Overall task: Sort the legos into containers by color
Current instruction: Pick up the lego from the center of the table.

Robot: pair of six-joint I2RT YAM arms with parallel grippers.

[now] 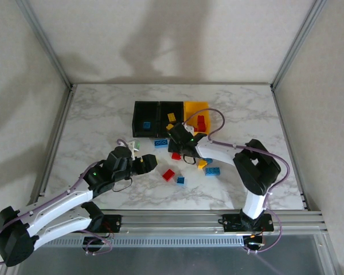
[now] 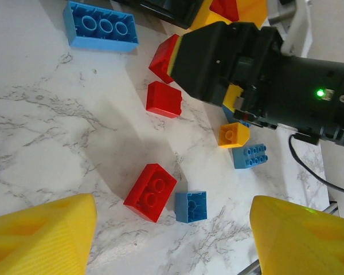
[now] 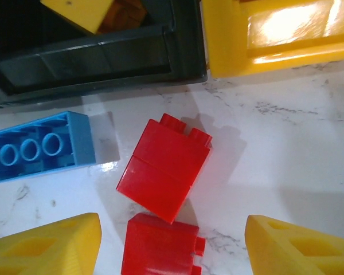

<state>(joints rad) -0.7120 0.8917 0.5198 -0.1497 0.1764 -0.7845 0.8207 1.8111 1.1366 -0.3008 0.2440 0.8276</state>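
Right end effector (image 3: 172,252), open wide and empty, should centre on the red brick (image 3: 163,172) nearest the containers (image 3: 103,57) before closing.

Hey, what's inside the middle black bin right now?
Yellow bricks lie in the middle black bin. The right claw covers its near right corner in the top view, so anything there is hidden.

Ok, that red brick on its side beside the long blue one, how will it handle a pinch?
Likely rigid: the red brick looks like hard plastic. Its smooth flat faces may slip under a light pinch. Lying flat on its side, studs sideways, it should slide rather than roll if pushed.
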